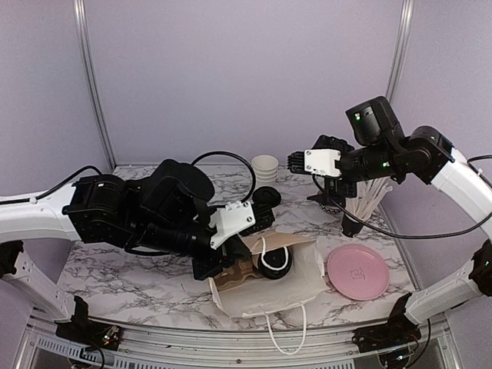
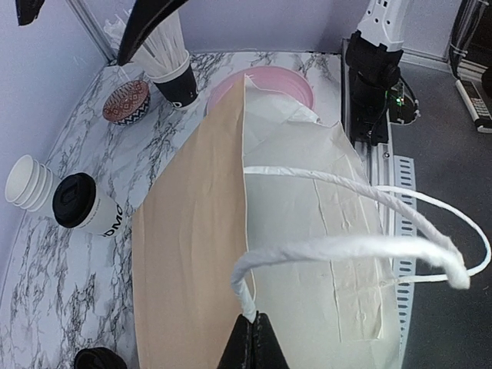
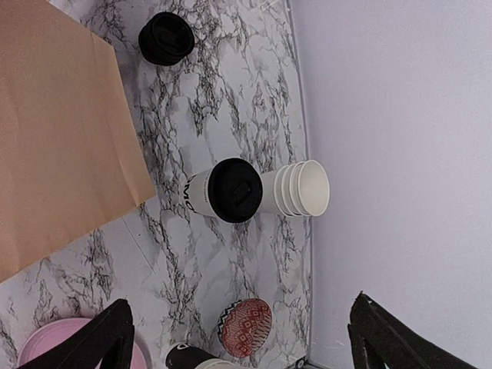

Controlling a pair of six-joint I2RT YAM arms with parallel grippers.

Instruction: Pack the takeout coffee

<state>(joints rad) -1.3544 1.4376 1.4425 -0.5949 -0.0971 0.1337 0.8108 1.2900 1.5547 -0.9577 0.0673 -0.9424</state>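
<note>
The takeout coffee (image 1: 266,198), with its black lid, is in the paper bag. Another cup, white with a black lid and dark lettering, stands at the back of the table beside a stack of lidless white cups (image 1: 265,167). It also shows in the left wrist view (image 2: 81,204) and the right wrist view (image 3: 223,191). A white paper bag (image 1: 269,288) with a brown side lies at the front centre. My left gripper (image 2: 257,323) is shut on the bag's white twisted handle (image 2: 346,247) and holds that end up. My right gripper (image 3: 242,338) is open and empty, high above the back of the table, past the coffee (image 1: 295,161).
A pink plate (image 1: 357,271) lies right of the bag. A black cup of stirrers (image 1: 360,209) stands at the right. A red patterned dish (image 3: 246,327) lies near the back wall. Black lids (image 3: 165,37) sit by the bag. The bag's loose handle (image 1: 288,338) hangs over the front edge.
</note>
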